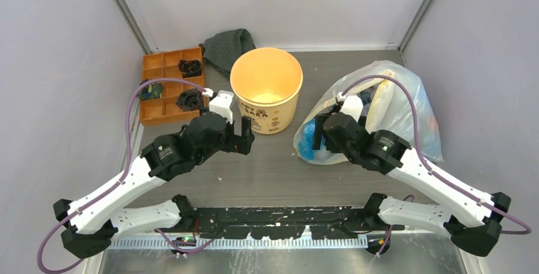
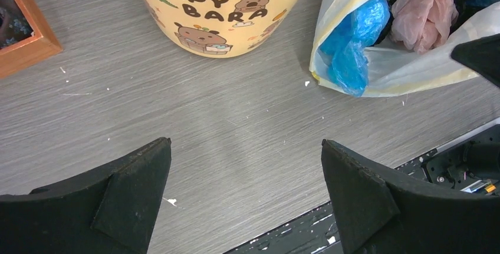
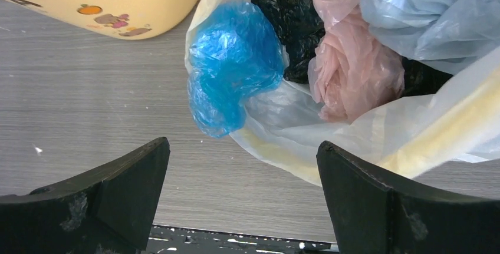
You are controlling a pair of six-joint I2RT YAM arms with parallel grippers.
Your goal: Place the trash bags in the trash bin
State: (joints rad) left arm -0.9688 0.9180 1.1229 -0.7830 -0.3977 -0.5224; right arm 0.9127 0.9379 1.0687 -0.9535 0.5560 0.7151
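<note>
Right wrist cam tells most of it: my right gripper (image 3: 242,146) is spread wide with nothing in it, hovering over the table (image 3: 88,101) just short of the blue trash bag (image 3: 233,65). That bag is spilling out of the mouth of the big whitish sack (image 3: 306,124), crumpled up beside a pink bag (image 3: 354,71) and a black bag (image 3: 283,6), with a pale blue-grey bag (image 3: 413,12) further in.

My left gripper (image 2: 246,148) is just as open and empty, sitting in front of the trash bin (image 2: 218,12).

From the top view, nothing blue shows inside the bin, so I'd call this basically zero progress: nothing grabbed, nothing dropped in. Left to do: pinch the blue bag, drag it clear of the sack, carry it over the rim, let go. Bin and sack sit near each other, so it's a short trip at least.
</note>
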